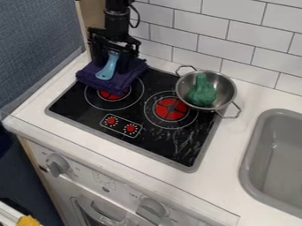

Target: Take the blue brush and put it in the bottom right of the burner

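The blue brush (108, 67) is lying on the folded purple cloth (94, 79), at the back left of the black burner (180, 143). The hand (111, 65) is right above it, with its fingers standing apart, one on each side of the brush; we do not see them clamped on anything.

We expect the brush to be light and quite stiff, probably of smooth plastic, so it may turn or slip if we squeeze only an edge. It would be good for us to hold it across the handle, near the middle. The cloth under it is soft, and we should be careful not to pinch a fold and drag it along.

The steel pot (227, 86), with a green toy (201, 92) inside, sits at the back right, close to the right red ring (171, 109). To reach the bottom right corner, we would lift clear of the cloth and pass in front of the pot, away from its near handle (230, 115).
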`<state>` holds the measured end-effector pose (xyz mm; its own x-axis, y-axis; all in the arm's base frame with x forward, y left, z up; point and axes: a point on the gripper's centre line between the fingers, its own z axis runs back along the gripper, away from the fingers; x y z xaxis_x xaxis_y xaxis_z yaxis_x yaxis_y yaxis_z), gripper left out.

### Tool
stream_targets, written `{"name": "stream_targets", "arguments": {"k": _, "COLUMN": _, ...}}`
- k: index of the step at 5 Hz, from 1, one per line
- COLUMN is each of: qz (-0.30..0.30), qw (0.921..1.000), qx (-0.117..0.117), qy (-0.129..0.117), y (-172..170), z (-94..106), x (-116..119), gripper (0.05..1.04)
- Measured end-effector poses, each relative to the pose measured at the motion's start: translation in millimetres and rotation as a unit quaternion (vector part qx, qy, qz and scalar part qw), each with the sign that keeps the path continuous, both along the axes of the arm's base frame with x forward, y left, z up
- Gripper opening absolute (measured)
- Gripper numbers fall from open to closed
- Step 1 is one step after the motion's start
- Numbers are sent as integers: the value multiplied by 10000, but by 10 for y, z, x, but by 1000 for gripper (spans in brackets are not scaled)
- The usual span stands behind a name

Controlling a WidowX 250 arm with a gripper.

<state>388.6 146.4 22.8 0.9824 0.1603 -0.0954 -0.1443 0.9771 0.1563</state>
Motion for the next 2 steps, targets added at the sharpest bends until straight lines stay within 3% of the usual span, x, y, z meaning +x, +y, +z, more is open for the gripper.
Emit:
{"name": "stream_targets", "arguments": {"k": 1, "qz": -127, "qw": 9999, "qx": -47, "qy": -71, "y": -68, "z": 9, "x": -29, "gripper": 400}}
{"name": "stream_targets", "arguments": {"k": 2, "qz": -227, "qw": 9987, "qx": -213, "qy": -408, "y": -207, "z": 324, "x": -196, "gripper": 359}}
